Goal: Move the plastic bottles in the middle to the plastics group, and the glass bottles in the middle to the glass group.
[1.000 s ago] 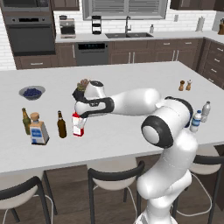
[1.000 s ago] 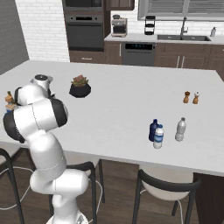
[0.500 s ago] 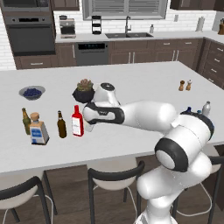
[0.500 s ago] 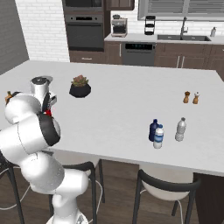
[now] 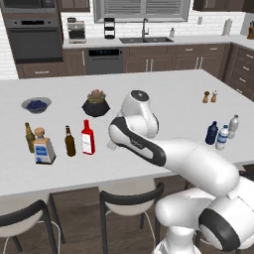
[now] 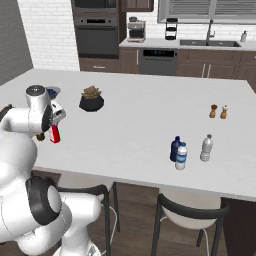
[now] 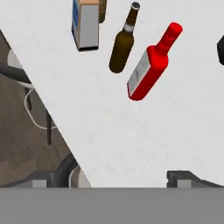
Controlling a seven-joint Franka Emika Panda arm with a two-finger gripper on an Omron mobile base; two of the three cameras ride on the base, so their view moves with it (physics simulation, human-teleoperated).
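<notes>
The red flat-sided glass bottle (image 5: 88, 137) (image 7: 151, 65) (image 6: 54, 134) stands on the island next to the slim brown beer bottle (image 5: 70, 141) (image 7: 122, 43). Left of them stand the glass group's square clear bottle (image 5: 43, 147) (image 7: 85, 24) and olive-green bottle (image 5: 30, 137). My gripper (image 5: 112, 146) (image 7: 111, 177) hangs open and holds nothing, a short way right of the red bottle and apart from it. At the far right the small water bottle (image 5: 222, 137) (image 6: 181, 156) stands beside the dark blue bottle (image 5: 212, 133) (image 6: 175, 149) and the greyish clear bottle (image 5: 232, 126) (image 6: 206, 148).
A potted plant (image 5: 96, 102) (image 6: 91, 99) sits behind the red bottle, and a bowl of blueberries (image 5: 35, 104) lies further left. Salt and pepper shakers (image 5: 210, 96) (image 6: 218, 111) stand at the back right. Stools (image 5: 131, 198) line the island's near edge.
My arm has drawn back to the right, away from the red bottle. The red bottle stays upright beside the brown bottle.
</notes>
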